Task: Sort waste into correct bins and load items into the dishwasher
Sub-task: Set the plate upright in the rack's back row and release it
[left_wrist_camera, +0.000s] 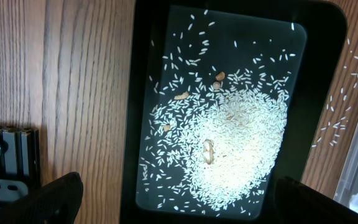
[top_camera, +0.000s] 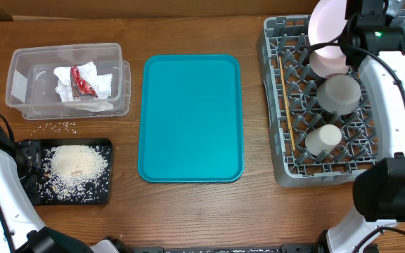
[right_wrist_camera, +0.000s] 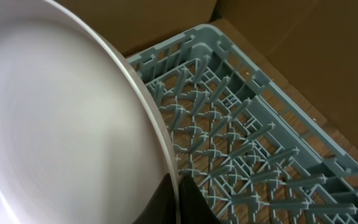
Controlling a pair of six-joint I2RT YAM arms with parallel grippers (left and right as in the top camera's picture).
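Overhead, the right gripper [top_camera: 344, 34] holds the large pale pink plate [top_camera: 325, 22] on edge above the far end of the grey dish rack [top_camera: 270, 70]. The right wrist view shows the plate's rim running down between the two dark fingers [right_wrist_camera: 188, 202], which are clamped on it, with the rack's pegs below and brown cardboard [right_wrist_camera: 278, 37] beyond.

Already in the rack are a small pink dish [top_camera: 327, 62] just under the plate, a grey-white bowl [top_camera: 339, 93] upside down in the middle, and a small white cup [top_camera: 323, 139] nearer the front, also inverted. Wooden chopsticks [top_camera: 284, 91] lie lengthwise along the rack's left side.

A flat teal tray [top_camera: 192, 116] sits in the middle of the table [top_camera: 188, 218]. To the far left, the clear plastic tub [top_camera: 65, 49] holds crumpled white napkins [top_camera: 104, 83] with the small red wrapper [top_camera: 84, 81] on top of them.

Near the front left, the shallow black tray [top_camera: 93, 198] carries a heap of rice grains [top_camera: 76, 163] with a few brownish crumbs [left_wrist_camera: 209, 151] mixed in. Some loose grains [top_camera: 60, 126] lie on the table between tub and tray.

From the left wrist view, the left gripper [left_wrist_camera: 188, 200] hangs over the black tray, its fingers spread wide apart to either side and holding nothing.
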